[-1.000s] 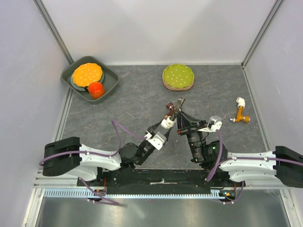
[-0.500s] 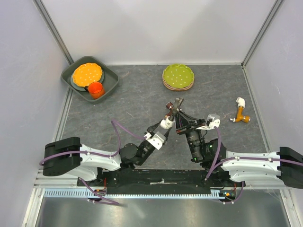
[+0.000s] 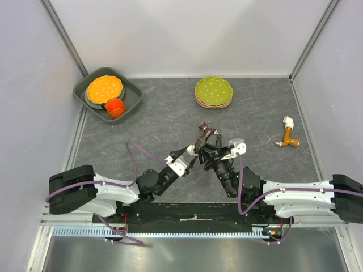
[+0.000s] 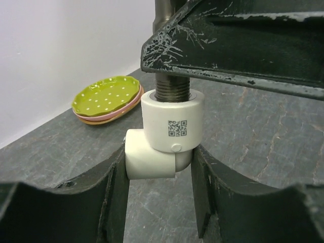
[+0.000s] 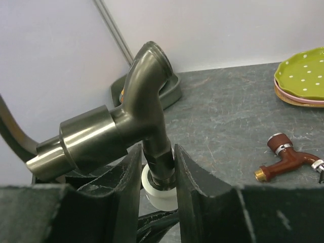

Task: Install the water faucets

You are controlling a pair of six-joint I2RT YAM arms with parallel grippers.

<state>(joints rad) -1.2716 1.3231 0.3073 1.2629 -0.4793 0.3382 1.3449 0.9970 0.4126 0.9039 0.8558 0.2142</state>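
Partway: dark grey tap seated in white elbow, clenched by left claw; right claw astride stem, grip unclear; reddish-brown tap rightward, uninstalled.

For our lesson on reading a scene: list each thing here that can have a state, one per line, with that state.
White elbow, gripped by the left gripper, threaded stem entering its top.
Grey tap, stem in the elbow, right gripper around it; grip unclear.
Brown tap, lying loose on the table.
Orange tap, lying on the table, white piece on one end.
Orange cup, upright in the tray.
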